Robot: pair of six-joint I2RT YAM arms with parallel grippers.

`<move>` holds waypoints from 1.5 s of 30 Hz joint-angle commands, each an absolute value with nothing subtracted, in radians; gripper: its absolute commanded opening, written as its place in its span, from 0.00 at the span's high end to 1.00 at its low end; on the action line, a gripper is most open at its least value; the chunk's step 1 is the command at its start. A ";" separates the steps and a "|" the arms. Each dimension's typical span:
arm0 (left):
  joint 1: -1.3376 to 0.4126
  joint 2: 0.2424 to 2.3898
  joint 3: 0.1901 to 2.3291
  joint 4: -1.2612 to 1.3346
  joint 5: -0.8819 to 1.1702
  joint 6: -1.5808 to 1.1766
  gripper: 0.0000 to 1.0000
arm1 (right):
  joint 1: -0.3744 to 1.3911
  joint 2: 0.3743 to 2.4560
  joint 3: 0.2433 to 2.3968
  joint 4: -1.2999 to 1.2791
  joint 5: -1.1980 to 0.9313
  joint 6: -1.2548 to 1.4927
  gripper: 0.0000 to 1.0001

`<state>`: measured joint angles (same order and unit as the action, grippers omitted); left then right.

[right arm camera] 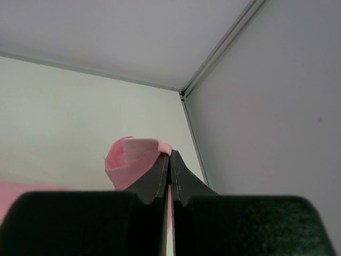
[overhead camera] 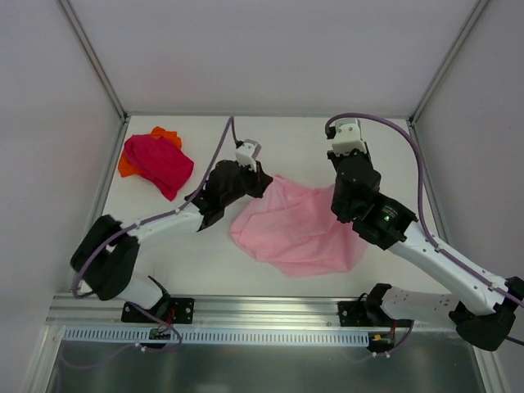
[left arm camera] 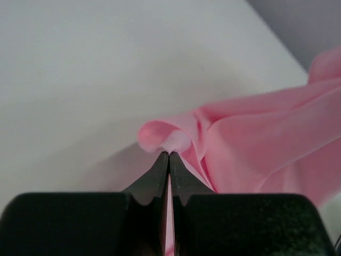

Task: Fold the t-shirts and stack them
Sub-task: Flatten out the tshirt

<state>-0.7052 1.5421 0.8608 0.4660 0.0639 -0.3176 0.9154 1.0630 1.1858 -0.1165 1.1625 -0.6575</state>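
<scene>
The orange t-shirt (overhead camera: 167, 133) is mostly hidden under the magenta t-shirt (overhead camera: 160, 162), while the left gripper (left arm camera: 169, 154) and right gripper (right arm camera: 170, 153) each pinch the light pink t-shirt (overhead camera: 299, 225) over the white, pale-walled table (overhead camera: 205, 255).

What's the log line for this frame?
left gripper: shut on light pink shirt | right gripper: shut on same shirt | magenta shirt atop orange shirt, far left
</scene>
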 commanded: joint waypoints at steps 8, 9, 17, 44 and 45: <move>-0.713 1.074 0.918 0.304 -0.210 -0.166 1.00 | 0.919 1.034 1.170 -0.029 1.150 -0.646 0.99; -0.713 1.034 0.934 0.267 -0.225 -0.160 1.00 | 0.920 1.032 1.180 -0.047 1.150 -0.646 0.99; -0.722 0.853 0.876 0.060 -0.198 -0.221 1.00 | 0.920 0.977 1.175 -0.089 1.128 -0.597 0.99; -0.769 0.667 0.678 0.031 -0.643 -0.370 1.00 | 0.922 0.902 1.114 -0.054 1.173 -0.566 0.99; -0.769 0.675 0.678 0.035 -0.632 -0.368 1.00 | 0.922 0.900 1.111 -0.054 1.172 -0.566 0.99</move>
<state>-0.7650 0.6819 0.6716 -0.0048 -0.5442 -0.3325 0.9173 0.9127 1.1061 -0.0879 1.1522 -0.5766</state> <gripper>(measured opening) 0.008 0.018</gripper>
